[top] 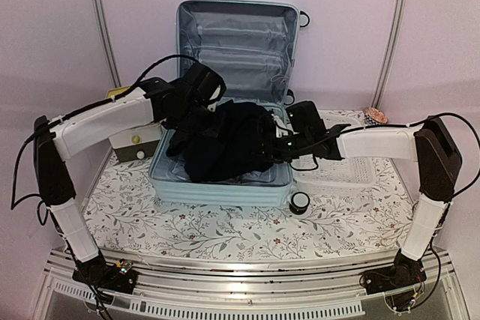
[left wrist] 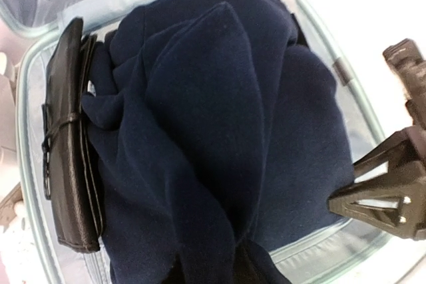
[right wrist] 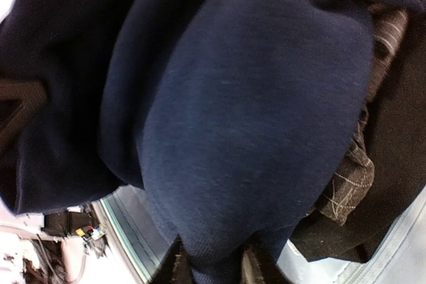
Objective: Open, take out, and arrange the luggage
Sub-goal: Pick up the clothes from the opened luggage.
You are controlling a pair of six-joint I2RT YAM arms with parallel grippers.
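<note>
Floral-print table (top: 225, 234), pale walls behind; luggage (top: 225, 191) lies open at table centre, lid (top: 240, 35) upright against the back wall, lower shell flat on the cloth; navy garment (top: 225, 140) heaped in the lower shell, bulging above its rim; black leather pouch (left wrist: 70, 138) sits along one inner wall, touching the garment; grey plaid fabric (right wrist: 353, 177) shows under the navy; left gripper (top: 191, 119) at the heap's left side, fabric funnels toward it in the left wrist view but I can't tell whether it's clamped; right gripper (right wrist: 214, 267) at the heap's right side, fingers (right wrist: 174, 265) closing on a navy fold; white lattice basket (top: 341, 174) just right of the shell; small drawer box (top: 135, 144) at its left; one caster wheel (top: 300, 201) at the near right corner.
</note>
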